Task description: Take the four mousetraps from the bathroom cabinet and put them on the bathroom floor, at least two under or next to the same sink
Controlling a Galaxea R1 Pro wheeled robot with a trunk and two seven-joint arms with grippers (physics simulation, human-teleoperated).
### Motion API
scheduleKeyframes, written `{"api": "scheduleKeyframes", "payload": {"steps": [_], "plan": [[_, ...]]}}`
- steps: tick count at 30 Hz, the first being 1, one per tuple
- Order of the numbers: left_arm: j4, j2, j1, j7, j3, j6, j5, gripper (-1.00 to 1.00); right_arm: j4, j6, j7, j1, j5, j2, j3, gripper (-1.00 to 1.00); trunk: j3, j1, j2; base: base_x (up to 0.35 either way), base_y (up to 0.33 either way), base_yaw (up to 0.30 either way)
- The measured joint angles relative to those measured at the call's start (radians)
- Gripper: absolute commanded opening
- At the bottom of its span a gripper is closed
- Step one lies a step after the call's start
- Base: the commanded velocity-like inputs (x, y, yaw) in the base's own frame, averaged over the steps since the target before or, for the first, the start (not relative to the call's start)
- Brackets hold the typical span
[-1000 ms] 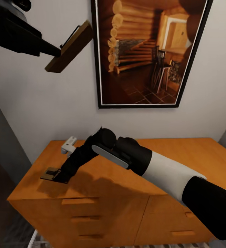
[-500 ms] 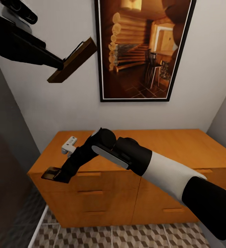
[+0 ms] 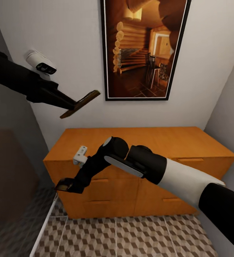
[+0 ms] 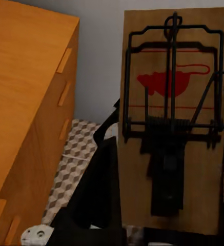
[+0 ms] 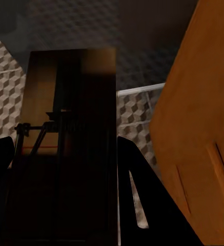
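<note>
Both pincers are clamped on mousetraps, lifted off the cabinet (image 3: 142, 142) for carrying to the tiled floor (image 3: 124, 235). Left gripper (image 3: 72, 106) holds one trap (image 3: 80, 104) high above the cabinet; right gripper (image 3: 70, 186) holds another (image 3: 62, 184) low at its front corner.

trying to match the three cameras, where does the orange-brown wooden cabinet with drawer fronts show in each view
Head view: the orange-brown wooden cabinet stands centre, against the wall.
Left wrist view: it runs down the left side.
Right wrist view: its front is at the right edge.
Shared landmark: the cube-patterned tile floor.
</note>
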Motion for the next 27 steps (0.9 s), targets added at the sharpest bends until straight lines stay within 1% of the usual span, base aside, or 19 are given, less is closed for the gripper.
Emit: {"api": "scheduleKeyframes", "payload": {"steps": [1, 3, 6, 10, 11, 13, 17, 19, 21, 25, 27], "plan": [[0.000, 0.000, 0.001, 0.000, -0.008, 0.000, 0.000, -1.00, -0.007, 0.000, 0.000, 0.000, -0.001, -0.004, 0.001, -1.00, 0.000, 0.000, 0.000, -0.327, 0.000, 0.000], [0.000, 0.000, 0.002, 0.000, -0.039, -0.006, 0.000, -1.00, -0.043, 0.000, 0.002, 0.001, -0.002, -0.022, 0.008, -1.00, 0.000, 0.000, 0.000, -0.327, 0.000, 0.000], [-0.001, 0.000, 0.003, 0.001, -0.075, -0.048, 0.001, -1.00, -0.092, 0.001, 0.003, 0.001, -0.001, -0.046, 0.018, -1.00, 0.000, 0.000, 0.000, -0.327, 0.000, 0.000], [-0.002, 0.000, 0.003, 0.001, -0.111, -0.083, 0.002, -1.00, -0.109, 0.001, 0.003, 0.001, -0.003, -0.057, 0.020, -1.00, 0.000, 0.000, 0.000, -0.327, 0.000, 0.000], [-0.002, 0.000, 0.003, 0.001, -0.119, -0.088, 0.002, -1.00, -0.112, 0.001, 0.003, 0.001, -0.003, -0.064, 0.020, -1.00, 0.000, 0.000, 0.000, -0.327, 0.000, 0.000], [-0.003, 0.001, 0.002, 0.000, -0.124, -0.091, 0.002, -1.00, -0.116, 0.002, 0.004, 0.001, -0.004, -0.072, 0.019, -1.00, 0.000, 0.000, 0.000, -0.327, 0.000, 0.000], [-0.019, 0.002, 0.002, -0.001, -0.130, -0.093, 0.002, -1.00, -0.141, 0.002, 0.006, 0.001, -0.005, -0.116, 0.019, -1.00, 0.000, 0.000, 0.000, -0.327, 0.000, 0.000], [-0.022, 0.002, 0.003, -0.001, -0.131, -0.094, 0.002, -1.00, -0.145, 0.002, 0.006, 0.001, -0.005, -0.127, 0.019, -1.00, 0.000, 0.000, 0.000, -0.327, 0.000, 0.000], [-0.025, 0.002, 0.004, -0.001, -0.132, -0.094, 0.002, -1.00, -0.147, 0.002, 0.006, 0.001, -0.006, -0.133, 0.019, -1.00, 0.000, 0.000, 0.000, -0.328, 0.000, 0.000], [-0.027, 0.002, 0.017, -0.001, -0.182, -0.113, 0.002, -1.00, -0.147, 0.002, 0.006, 0.002, -0.006, -0.139, 0.019, -1.00, 0.000, 0.000, 0.000, -0.332, 0.000, 0.000], [-0.027, 0.002, 0.019, -0.001, -0.191, -0.133, 0.002, -1.00, -0.147, 0.002, 0.006, 0.002, -0.007, -0.143, 0.020, -1.00, 0.000, 0.000, 0.000, -0.333, 0.000, 0.000]]}}
